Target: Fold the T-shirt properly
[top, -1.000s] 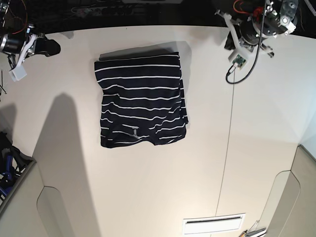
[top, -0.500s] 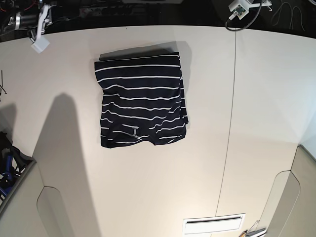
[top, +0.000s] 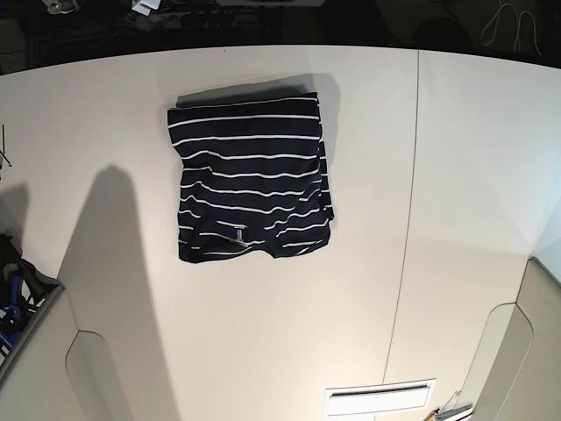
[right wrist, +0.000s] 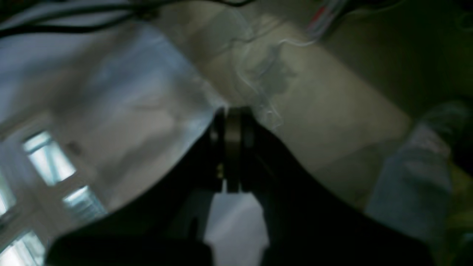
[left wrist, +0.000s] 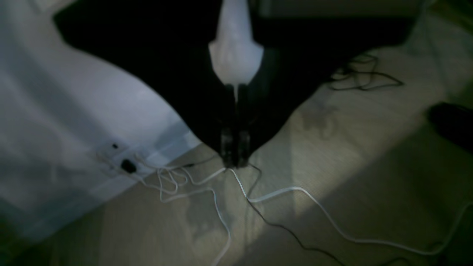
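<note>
From the overhead view I see the dark navy cloth T-shirt with thin white stripes [top: 250, 178] lying folded into a rough rectangle on the pale cream table [top: 289, 333], left of the thin seam line [top: 405, 254] that runs down the tabletop. The folded edges sit a little uneven along the shirt's right side and lower hem, and a small white label [top: 237, 233] shows near the bottom edge. Only part of my left arm appears at the top left edge of the overhead view; nothing touches the shirt. At the lower end of the seam, near the table's front edge, there is a white slotted vent plate [top: 379, 399]. My right wrist camera is blurred and looks away from the table: the right gripper [right wrist: 232, 122] shows dark, its fingers pressed together on nothing, with pale wall and bright window panes [right wrist: 48, 162] behind. My left wrist camera shows the left gripper [left wrist: 235, 159] with fingers likewise together and empty, hanging over a floor strewn with loose white and black cables [left wrist: 266, 199].
</note>
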